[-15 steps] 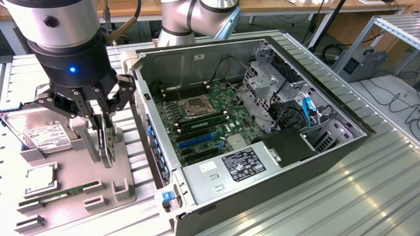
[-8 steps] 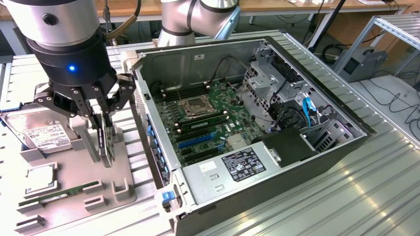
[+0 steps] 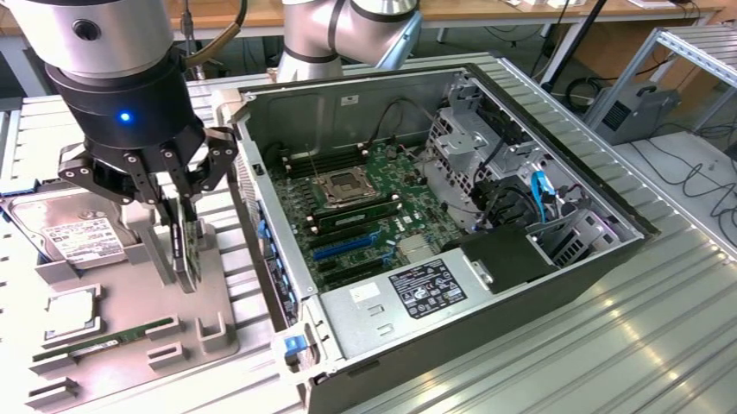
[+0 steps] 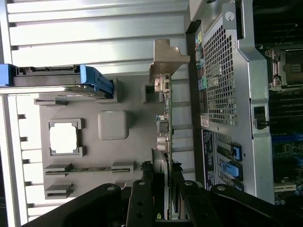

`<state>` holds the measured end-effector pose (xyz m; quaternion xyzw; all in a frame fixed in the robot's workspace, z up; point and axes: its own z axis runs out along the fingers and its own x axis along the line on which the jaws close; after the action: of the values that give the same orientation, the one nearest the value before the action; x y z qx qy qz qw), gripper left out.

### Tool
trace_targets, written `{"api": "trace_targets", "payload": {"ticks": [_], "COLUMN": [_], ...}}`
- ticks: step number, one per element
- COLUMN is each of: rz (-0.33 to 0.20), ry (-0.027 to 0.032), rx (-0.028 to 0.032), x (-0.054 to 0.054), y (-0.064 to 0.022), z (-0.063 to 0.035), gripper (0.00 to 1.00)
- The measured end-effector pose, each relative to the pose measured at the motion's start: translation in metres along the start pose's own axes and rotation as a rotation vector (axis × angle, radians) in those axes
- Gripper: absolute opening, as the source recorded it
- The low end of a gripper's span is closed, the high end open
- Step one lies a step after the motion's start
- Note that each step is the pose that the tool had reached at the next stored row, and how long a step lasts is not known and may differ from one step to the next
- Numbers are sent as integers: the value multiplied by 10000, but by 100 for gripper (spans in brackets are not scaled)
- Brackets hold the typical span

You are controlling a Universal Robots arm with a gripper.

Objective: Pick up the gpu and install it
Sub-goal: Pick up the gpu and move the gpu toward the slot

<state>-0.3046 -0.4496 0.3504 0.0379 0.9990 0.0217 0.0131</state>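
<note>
Here, claw (image 3: pixel 179 226) over the edge-up gpu (image 3: pixel 186 269), whether gripping it unclear, long axis alongside the case (image 3: pixel 519 345), bracket (image 4: pixel 166 59) end ungripped.

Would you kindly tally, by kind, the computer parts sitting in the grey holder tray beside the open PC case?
gpu: 1
hard drive: 1
processor chip: 1
memory stick: 1
Total: 4

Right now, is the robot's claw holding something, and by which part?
It can't be told. The gripper sits over the upper edge of the gpu, away from its silver bracket, while it stands in the gray tray.
</note>
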Motion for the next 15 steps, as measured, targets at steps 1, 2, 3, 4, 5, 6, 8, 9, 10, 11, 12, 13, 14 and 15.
{"api": "trace_targets", "payload": {"ticks": [1,2,3,4,5,6,8,9,10,11,12,13,14,15], "rz": [0,0,0,0,0,0,0,0,0,0,0,0,0,0], "ry": [0,0,0,0,0,0,0,0,0,1,0,0,0,1], "rx": [1,1,1,0,0,1,1,1,1,1,0,0,0,1], "x": [0,0,0,0,0,0,-1,-1,-1,-1,-1,-1,-1,-1], "y": [0,0,0,0,1,1,1,1,1,1,2,2,2,3], "z": [-3,-5,-8,-11,-14,-16,-25,-28,-33,-35,-38,-42,-45,-58], "gripper": [26,26,26,26,26,26,26,26,26,26,26,26,26,26]}}
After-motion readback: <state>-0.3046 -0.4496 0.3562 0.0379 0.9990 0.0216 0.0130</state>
